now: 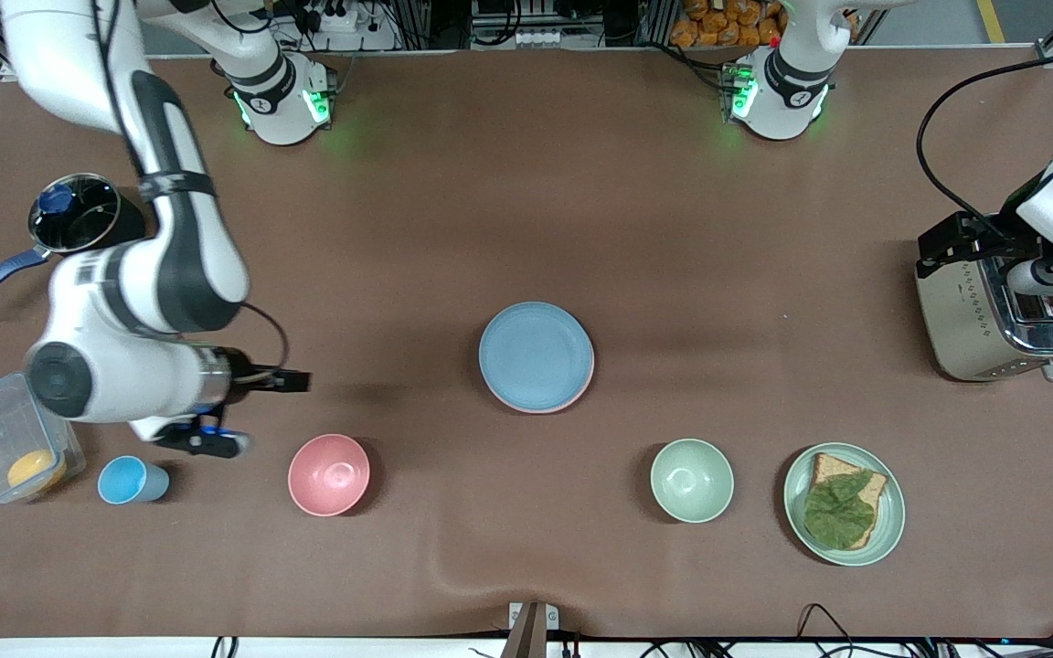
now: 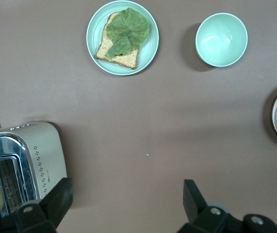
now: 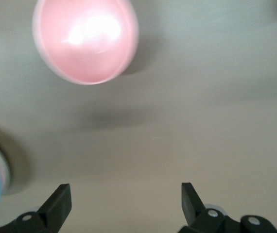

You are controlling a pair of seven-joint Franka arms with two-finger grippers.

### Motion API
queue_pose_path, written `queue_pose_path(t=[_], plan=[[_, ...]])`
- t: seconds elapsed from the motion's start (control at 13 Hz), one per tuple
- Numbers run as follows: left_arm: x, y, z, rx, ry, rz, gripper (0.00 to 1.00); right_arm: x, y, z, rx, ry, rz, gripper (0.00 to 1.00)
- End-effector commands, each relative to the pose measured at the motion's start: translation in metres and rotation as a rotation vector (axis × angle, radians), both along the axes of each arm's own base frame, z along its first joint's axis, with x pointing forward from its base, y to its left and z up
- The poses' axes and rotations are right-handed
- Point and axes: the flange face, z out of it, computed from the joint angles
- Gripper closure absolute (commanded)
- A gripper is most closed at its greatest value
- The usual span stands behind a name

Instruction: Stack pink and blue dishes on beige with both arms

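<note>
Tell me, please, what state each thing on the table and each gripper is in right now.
Blue plate: top of the stack, pink rim showing beneath.
Pink bowl: upright, empty.
Green bowl: upright, empty.
Green plate: holds toast with a leaf.
Toaster: bread in slot.
Left gripper: jaws open, empty, beside the toaster.
Right gripper: jaws open, empty.

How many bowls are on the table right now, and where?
2. The pink bowl sits toward the right arm's end of the table, beside the blue cup. The green bowl sits toward the left arm's end, beside the green plate with toast.
</note>
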Motion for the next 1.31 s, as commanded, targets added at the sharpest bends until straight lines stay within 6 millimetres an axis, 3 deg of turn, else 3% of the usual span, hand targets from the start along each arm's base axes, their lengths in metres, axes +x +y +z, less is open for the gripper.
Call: queue_pose_path(t=[0.0, 0.15, 0.38, 0.54, 0.77, 1.23], plan=[[0.005, 0.001, 0.001, -0.001, -0.006, -0.017, 0.00, -0.012, -0.042, 0.033, -0.035, -0.001, 0.054, 0.00], [0.005, 0.001, 0.001, -0.001, -0.005, -0.015, 0.00, -0.021, -0.070, 0.077, -0.076, -0.060, 0.039, 0.00], [0.005, 0.002, 0.002, -0.003, -0.005, -0.013, 0.00, -0.059, -0.093, 0.150, -0.178, -0.146, 0.052, 0.00], [0.005, 0.001, 0.002, -0.003, -0.005, -0.010, 0.00, -0.082, -0.111, 0.179, -0.173, -0.165, 0.018, 0.00], [0.005, 0.001, 0.002, -0.003, -0.005, -0.009, 0.00, -0.099, -0.116, 0.199, -0.165, -0.142, -0.002, 0.00], [0.005, 0.002, 0.002, -0.003, -0.005, -0.006, 0.00, -0.096, -0.106, 0.196, -0.164, -0.138, 0.021, 0.00]])
